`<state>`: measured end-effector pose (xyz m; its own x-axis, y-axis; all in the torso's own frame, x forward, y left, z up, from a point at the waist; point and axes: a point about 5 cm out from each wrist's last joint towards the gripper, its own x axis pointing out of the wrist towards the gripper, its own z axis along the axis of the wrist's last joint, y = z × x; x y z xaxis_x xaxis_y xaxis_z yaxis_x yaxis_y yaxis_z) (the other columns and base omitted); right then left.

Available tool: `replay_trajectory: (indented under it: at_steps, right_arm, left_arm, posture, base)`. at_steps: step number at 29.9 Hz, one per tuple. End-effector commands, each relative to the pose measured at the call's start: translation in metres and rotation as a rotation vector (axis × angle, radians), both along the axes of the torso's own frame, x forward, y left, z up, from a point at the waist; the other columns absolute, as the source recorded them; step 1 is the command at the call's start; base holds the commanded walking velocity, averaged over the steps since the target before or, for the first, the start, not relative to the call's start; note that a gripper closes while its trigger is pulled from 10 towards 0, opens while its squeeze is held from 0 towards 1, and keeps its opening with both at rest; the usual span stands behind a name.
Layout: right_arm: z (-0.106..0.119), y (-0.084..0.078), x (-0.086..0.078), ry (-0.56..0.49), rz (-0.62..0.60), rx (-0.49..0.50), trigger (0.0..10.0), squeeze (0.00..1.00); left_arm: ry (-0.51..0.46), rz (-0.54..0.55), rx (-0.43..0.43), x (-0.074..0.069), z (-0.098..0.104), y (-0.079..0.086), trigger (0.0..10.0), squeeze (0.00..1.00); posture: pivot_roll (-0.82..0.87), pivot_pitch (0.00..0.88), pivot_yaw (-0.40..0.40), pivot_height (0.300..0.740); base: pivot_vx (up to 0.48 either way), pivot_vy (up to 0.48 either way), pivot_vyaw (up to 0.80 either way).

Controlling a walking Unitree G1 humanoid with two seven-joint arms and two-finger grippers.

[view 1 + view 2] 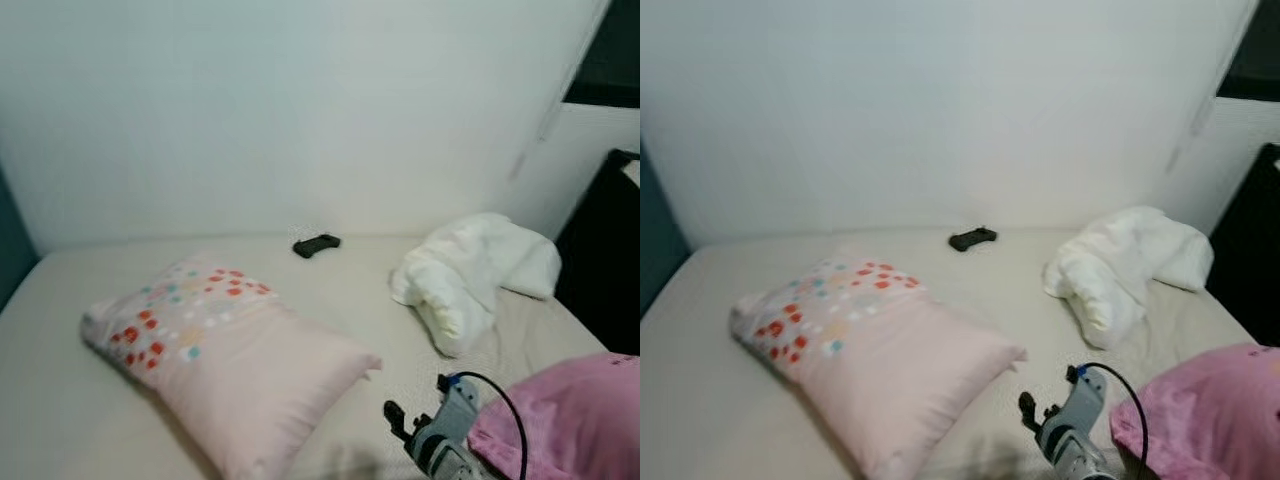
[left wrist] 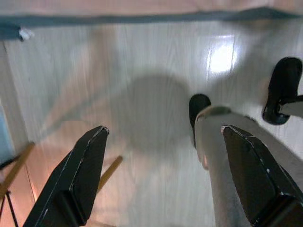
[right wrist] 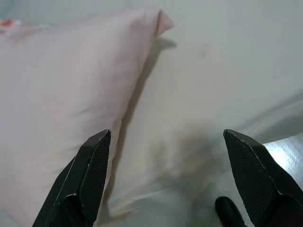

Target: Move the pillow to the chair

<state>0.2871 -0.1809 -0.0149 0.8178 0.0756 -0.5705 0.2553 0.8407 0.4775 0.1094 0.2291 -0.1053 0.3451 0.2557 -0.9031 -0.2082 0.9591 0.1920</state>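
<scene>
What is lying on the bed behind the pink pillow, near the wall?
A small black object, perhaps a controller, lies on the bed sheet behind the pink pillow. Anything under the pillow is covered.

Wall (image 1: 300, 110): plain white, rising straight behind the bed, evenly lit.
Bed (image 1: 60, 300): covered in a pale cream sheet, its far edge against the wall.
Teal surface (image 1: 12, 250): a dark blue-green strip at the bed's left edge, beside the wall.
Dark opening (image 1: 610, 50): at the upper right, above a white ledge, off the bed's right side.
Black furniture (image 1: 600, 270): a dark upright shape just beyond the bed's right edge.
Floor (image 2: 142, 94): pale wood-look boards, glossy, with a bright patch of reflected light and a soft round shadow.
</scene>
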Motion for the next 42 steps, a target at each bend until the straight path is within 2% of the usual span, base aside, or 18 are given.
replay_trajectory:
  at_steps: [1,4,5,9,10,11,12,13,16,22,28,39,42]
  right_arm:
    - [0.000,0.001,0.000,0.000,0.015,-0.007,10.0,0.00]
    - [-0.006,0.012,-0.005,0.031,0.087,-0.037,10.0,0.00]
    - [-0.007,0.020,-0.007,0.018,0.145,-0.022,10.0,0.00]
    - [-0.008,0.030,-0.008,-0.003,0.206,0.013,10.0,0.00]
    - [-0.008,0.048,-0.010,-0.034,0.336,0.036,10.0,0.00]
    - [-0.007,0.055,-0.011,-0.052,0.366,0.068,10.0,0.00]
    - [-0.007,0.055,-0.011,-0.052,0.366,0.068,10.0,0.00]
    - [-0.004,0.065,-0.011,-0.087,0.410,0.100,10.0,0.00]
    - [-0.003,0.072,-0.010,-0.109,0.431,0.123,10.0,0.00]
    - [-0.003,0.072,-0.010,-0.103,0.435,0.103,10.0,0.00]
    - [-0.005,0.062,-0.012,-0.099,0.431,0.085,10.0,0.00]
    - [-0.003,0.061,-0.009,-0.106,0.430,0.077,10.0,0.00]
    - [-0.002,0.057,-0.007,-0.105,0.373,0.084,10.0,0.00]
  left_arm:
    - [0.015,0.000,-0.011,-0.005,-0.002,-0.003,10.0,0.00]
    - [0.020,-0.003,-0.010,-0.006,-0.002,-0.002,10.0,0.00]
    - [0.020,-0.004,-0.010,-0.006,-0.002,-0.002,10.0,0.00]
    - [0.020,-0.004,-0.010,-0.007,-0.002,-0.003,10.0,0.00]
    - [0.020,-0.003,-0.010,-0.007,-0.002,-0.002,10.0,0.00]
    - [0.020,-0.003,-0.009,-0.007,-0.002,-0.002,10.0,0.00]
    - [0.020,-0.003,-0.009,-0.007,-0.002,-0.002,10.0,0.00]
    - [0.021,-0.003,-0.008,-0.007,-0.002,-0.002,10.0,0.00]
    - [0.021,-0.004,-0.008,-0.007,-0.002,-0.002,10.0,0.00]
    - [0.021,-0.006,-0.008,-0.006,-0.002,-0.003,10.0,0.00]
    - [0.022,-0.014,-0.008,-0.005,-0.002,-0.004,10.0,0.00]
    - [0.010,-0.019,-0.005,0.000,-0.001,-0.003,10.0,0.00]
    - [0.000,-0.036,0.017,0.005,0.002,0.001,10.0,0.00]
  posture:
    - [0.04,0.000,-0.084,0.740]
    - [0.04,0.000,-0.076,0.740]
    - [0.04,0.000,-0.076,0.740]
    - [0.04,0.000,-0.077,0.740]
    - [0.04,0.001,-0.077,0.740]
    - [0.04,0.002,-0.076,0.740]
    - [0.04,0.002,-0.076,0.740]
    - [0.04,0.002,-0.076,0.740]
    - [0.04,0.004,-0.076,0.740]
    - [0.04,0.002,-0.076,0.740]
    - [0.04,0.001,-0.076,0.740]
    - [0.03,0.001,-0.061,0.740]
    - [0.02,0.000,-0.058,0.740]
  base:
    - [0.000,0.000,-0.79]
    - [0.000,0.000,0.00]
    - [0.000,0.000,0.00]
    - [0.000,0.000,0.00]
    - [0.000,0.000,0.00]
    - [0.000,0.000,0.00]
    - [0.000,0.000,0.00]
    - [0.000,0.000,0.00]
    - [0.000,0.000,0.15]
    - [0.000,0.000,0.73]
    - [0.000,0.000,0.78]
    - [0.000,0.000,0.78]
    - [0.000,-0.114,0.76]
